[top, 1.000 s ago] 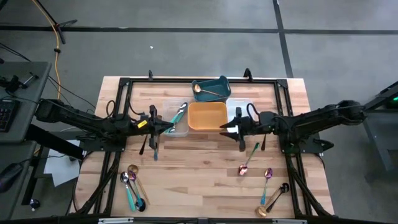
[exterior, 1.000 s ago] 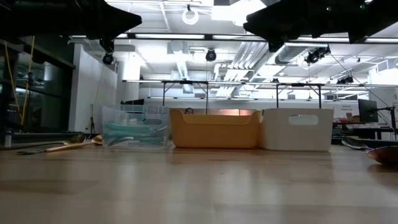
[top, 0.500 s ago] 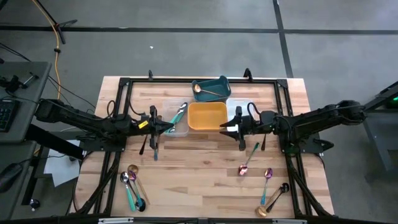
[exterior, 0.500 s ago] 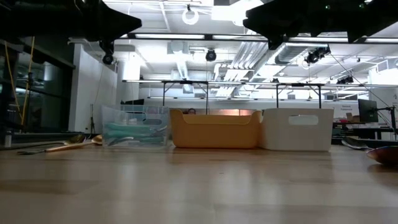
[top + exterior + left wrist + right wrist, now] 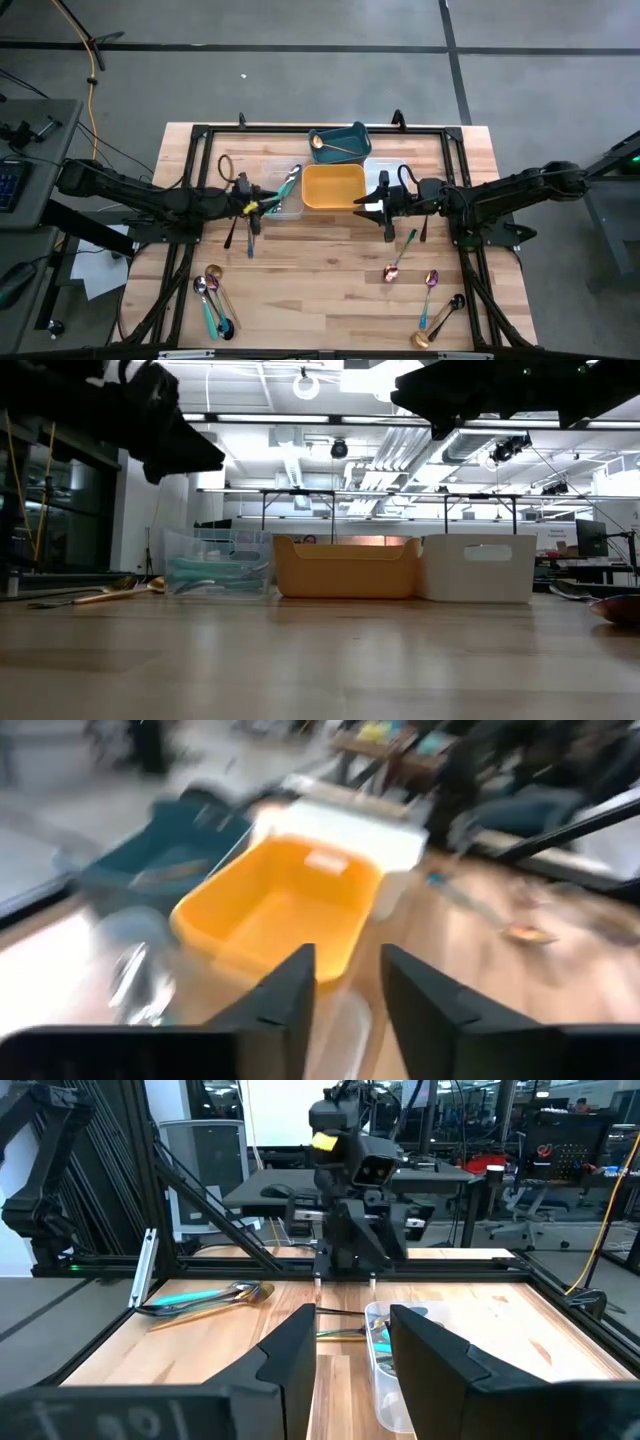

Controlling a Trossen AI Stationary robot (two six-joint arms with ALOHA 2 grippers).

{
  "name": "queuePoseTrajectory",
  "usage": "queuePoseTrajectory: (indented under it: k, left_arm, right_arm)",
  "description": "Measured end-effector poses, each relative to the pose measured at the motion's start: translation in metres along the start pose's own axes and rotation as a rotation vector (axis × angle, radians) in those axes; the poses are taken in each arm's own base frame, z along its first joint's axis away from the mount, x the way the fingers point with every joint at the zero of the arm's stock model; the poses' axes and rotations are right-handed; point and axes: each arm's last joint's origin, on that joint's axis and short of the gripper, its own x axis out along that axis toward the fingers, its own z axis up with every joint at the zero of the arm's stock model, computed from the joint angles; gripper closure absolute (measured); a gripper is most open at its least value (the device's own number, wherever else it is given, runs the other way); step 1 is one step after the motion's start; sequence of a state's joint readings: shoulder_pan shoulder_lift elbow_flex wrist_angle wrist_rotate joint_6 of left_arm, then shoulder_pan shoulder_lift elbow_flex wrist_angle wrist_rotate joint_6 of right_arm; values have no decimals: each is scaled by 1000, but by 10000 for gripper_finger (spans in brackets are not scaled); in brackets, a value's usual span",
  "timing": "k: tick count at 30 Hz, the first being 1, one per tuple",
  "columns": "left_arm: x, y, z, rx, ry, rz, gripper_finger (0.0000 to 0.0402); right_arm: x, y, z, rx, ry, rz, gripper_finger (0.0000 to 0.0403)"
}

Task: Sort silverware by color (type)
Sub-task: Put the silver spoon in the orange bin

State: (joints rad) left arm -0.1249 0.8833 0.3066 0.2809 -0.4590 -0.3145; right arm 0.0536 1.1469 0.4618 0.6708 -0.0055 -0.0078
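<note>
Above the clear tray [image 5: 283,200], the left end effector [image 5: 262,206], parted and empty, has been turned since earlier.

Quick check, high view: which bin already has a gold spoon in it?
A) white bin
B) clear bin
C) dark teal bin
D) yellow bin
C: the gold spoon lies inside the dark teal bin at the far edge, while the yellow bin shows only its bare floor and the clear bin holds a teal-handled spoon.
</note>
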Motion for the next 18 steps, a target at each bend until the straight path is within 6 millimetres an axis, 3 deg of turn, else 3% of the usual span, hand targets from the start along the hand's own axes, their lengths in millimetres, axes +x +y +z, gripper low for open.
queuePoseTrajectory:
  k: [7, 13, 18]
  left_arm:
    - [-11, -6, 23, -101, 332, 165, 208]
    - [-23, 1, -9, -270, 632, 417, 209]
    - [-27, 7, -26, -305, 818, 581, 215]
  right_arm:
    - [0, 0, 0, 0, 0, 0, 279]
    - [0, 0, 0, 2, 1, 1, 279]
    - [0, 0, 0, 3, 0, 3, 279]
